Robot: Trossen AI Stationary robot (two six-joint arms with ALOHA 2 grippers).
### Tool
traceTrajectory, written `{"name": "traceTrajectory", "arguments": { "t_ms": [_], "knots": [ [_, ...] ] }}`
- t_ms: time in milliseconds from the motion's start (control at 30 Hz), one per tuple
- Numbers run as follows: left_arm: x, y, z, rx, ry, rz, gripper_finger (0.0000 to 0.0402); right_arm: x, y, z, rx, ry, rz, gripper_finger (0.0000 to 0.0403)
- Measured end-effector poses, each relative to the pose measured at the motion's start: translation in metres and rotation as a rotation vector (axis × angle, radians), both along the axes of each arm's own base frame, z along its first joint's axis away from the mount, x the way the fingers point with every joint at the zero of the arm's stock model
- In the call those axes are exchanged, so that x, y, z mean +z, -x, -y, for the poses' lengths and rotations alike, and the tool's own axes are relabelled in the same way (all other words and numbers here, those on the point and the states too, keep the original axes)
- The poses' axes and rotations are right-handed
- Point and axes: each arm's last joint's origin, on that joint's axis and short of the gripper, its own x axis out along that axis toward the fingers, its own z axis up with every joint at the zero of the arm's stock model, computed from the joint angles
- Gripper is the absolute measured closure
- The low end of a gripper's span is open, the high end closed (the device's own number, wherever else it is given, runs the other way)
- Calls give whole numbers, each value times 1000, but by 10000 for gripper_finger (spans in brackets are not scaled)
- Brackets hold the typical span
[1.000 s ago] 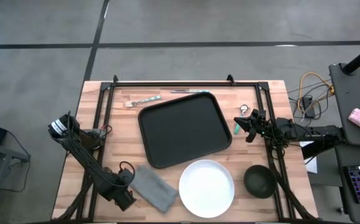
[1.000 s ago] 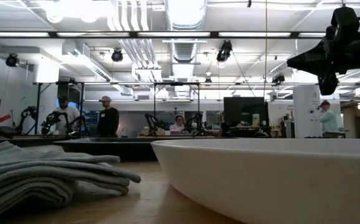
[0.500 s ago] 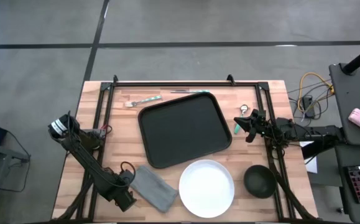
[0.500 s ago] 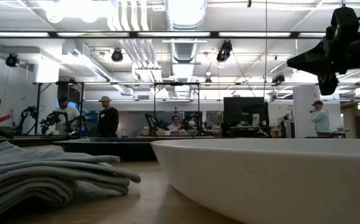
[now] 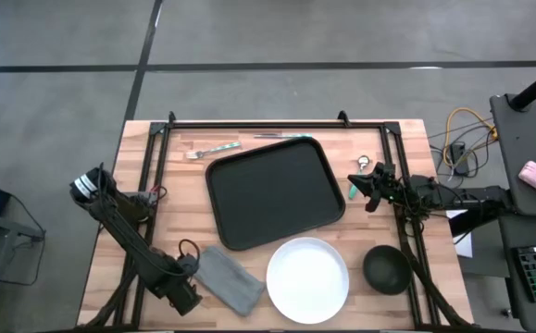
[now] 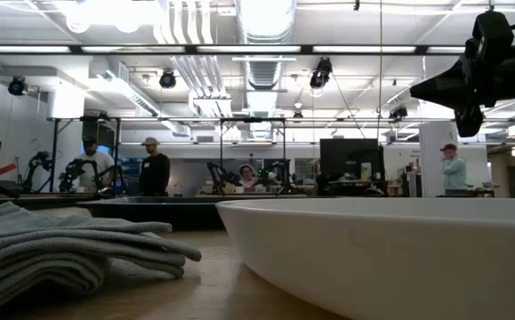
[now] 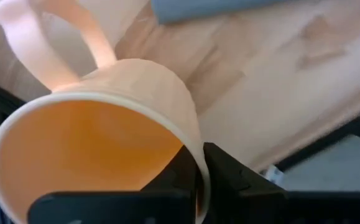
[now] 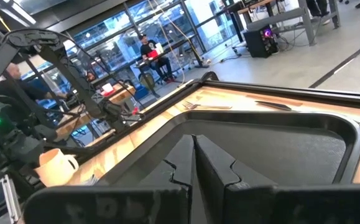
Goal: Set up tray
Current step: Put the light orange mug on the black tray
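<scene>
The black tray (image 5: 272, 190) lies in the middle of the table. My left gripper (image 5: 186, 296) is at the near left corner, beside the folded grey cloth (image 5: 230, 279). It is shut on a cream mug (image 7: 105, 143), which its own body hides in the high view. The right wrist view shows the mug (image 8: 52, 165) upright. My right gripper (image 5: 367, 191) hovers shut just off the tray's right edge, pointing at the tray (image 8: 260, 143), and holds nothing. My left gripper pinches the mug's rim (image 7: 199, 163) on the side away from the handle (image 7: 36, 43). One finger is inside the mug and the other outside. The fingers come from above, slanting down. Whether the mug stands on the table or is lifted, I cannot tell.
A white plate (image 5: 307, 279) sits at the near edge in front of the tray, with a dark bowl (image 5: 387, 268) to its right. A fork (image 5: 214, 149) and a knife (image 5: 281, 136) lie beyond the tray's far edge. People stand in the room behind the table.
</scene>
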Motion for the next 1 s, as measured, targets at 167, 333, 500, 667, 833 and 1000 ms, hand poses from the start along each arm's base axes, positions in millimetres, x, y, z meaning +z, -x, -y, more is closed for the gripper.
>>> {"name": "traceTrajectory", "arguments": {
  "t_ms": [167,333,500,667,833,1000],
  "knots": [
    [19,-2,-3,11,51,48,400,0,0,0,-1,0,0,394],
    [38,-13,-4,-18,47,176,400,0,0,0,-1,0,1,394],
    [49,-26,-12,-70,49,243,401,0,0,0,-1,0,0,394],
    [55,-44,-29,-67,20,307,401,0,0,0,-1,0,1,394],
    [61,-61,-49,-121,7,362,401,0,0,0,-1,0,1,394],
    [62,-79,-76,-137,-17,391,401,0,0,0,-1,0,1,394]
  ]
}}
